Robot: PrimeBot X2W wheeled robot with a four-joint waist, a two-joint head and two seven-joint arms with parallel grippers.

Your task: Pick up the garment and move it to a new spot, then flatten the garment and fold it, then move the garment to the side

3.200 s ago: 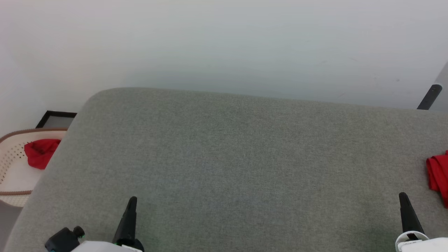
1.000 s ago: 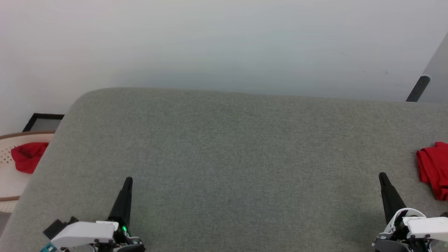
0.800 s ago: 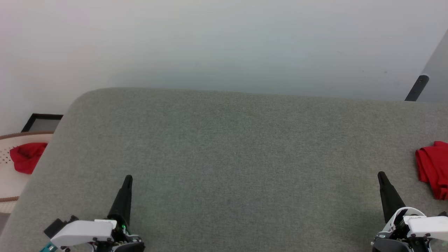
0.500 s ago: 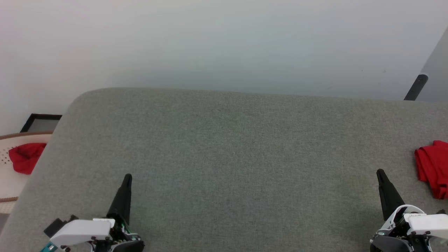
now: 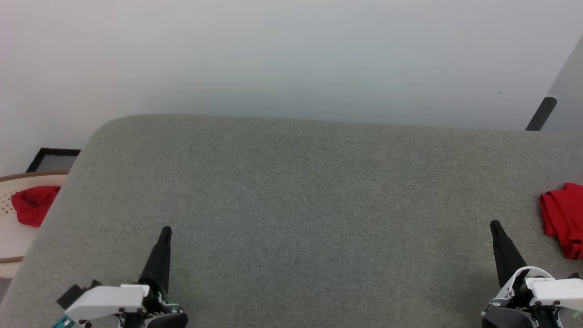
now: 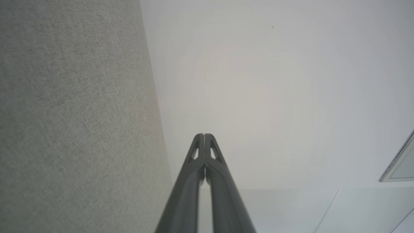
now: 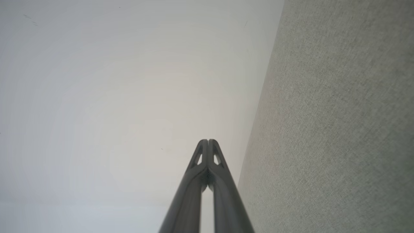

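Garment (image 5: 561,217), a bright red bundle, is lying bunched at the right edge of the gray fabric tabletop (image 5: 309,205), partly running out of the head view. It is looking gathered rather than spread, and I am judging it to be parked at the side, out of the working middle. My right gripper (image 5: 493,224) is sitting near the front right corner, close to the bundle but apart from it, fingers pointing toward the far edge. My left gripper (image 5: 166,230) is sitting near the front left corner, well apart from the garment. Both are pinched fully together, tips meeting, gripping nothing and touching no cloth. The wrist views are showing each pair pressed tip to tip against the pale wall (image 5: 291,54). Off the left edge, a second red cloth (image 5: 33,206) is lying in a pale perforated basket (image 5: 27,175). I am reading this as both arms pausing in a neutral pose, either done with one piece or about to reach for another.
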